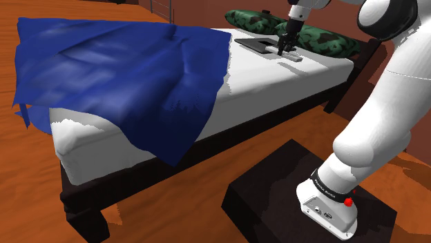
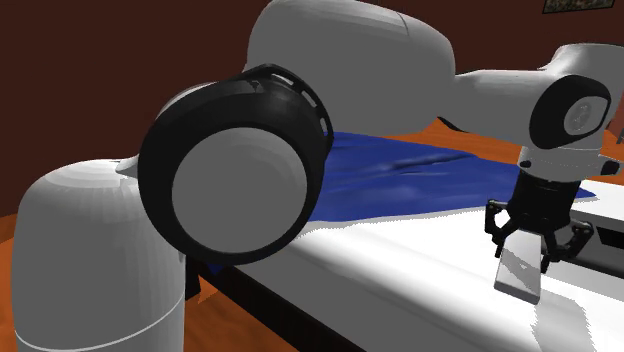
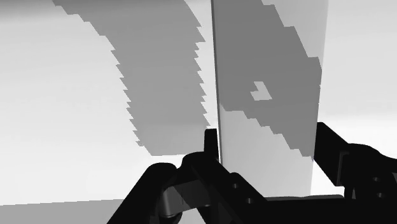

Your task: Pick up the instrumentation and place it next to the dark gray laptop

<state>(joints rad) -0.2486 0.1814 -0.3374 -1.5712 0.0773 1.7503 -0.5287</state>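
Observation:
A flat grey slab, the instrumentation (image 2: 519, 272), hangs tilted from my black gripper (image 2: 541, 240) just over the white mattress (image 2: 420, 270). In the wrist view the slab (image 3: 267, 114) stands between the two fingers (image 3: 332, 149), which clasp its edges. In the shoulder view the gripper (image 1: 283, 50) is at the far end of the bed, right beside the dark gray laptop (image 1: 259, 44), which lies flat, with the slab (image 1: 294, 59) on the side of the gripper away from the laptop. The laptop's dark edge (image 2: 606, 246) shows just past the gripper. I cannot tell whether the slab touches the mattress.
A rumpled blue blanket (image 1: 117, 69) covers the near half of the bed (image 1: 276, 90). Green patterned pillows (image 1: 311, 36) lie behind the laptop. The bed has a dark frame (image 1: 207, 155). My black stand (image 1: 290, 186) sits on the orange wood floor (image 1: 27, 186).

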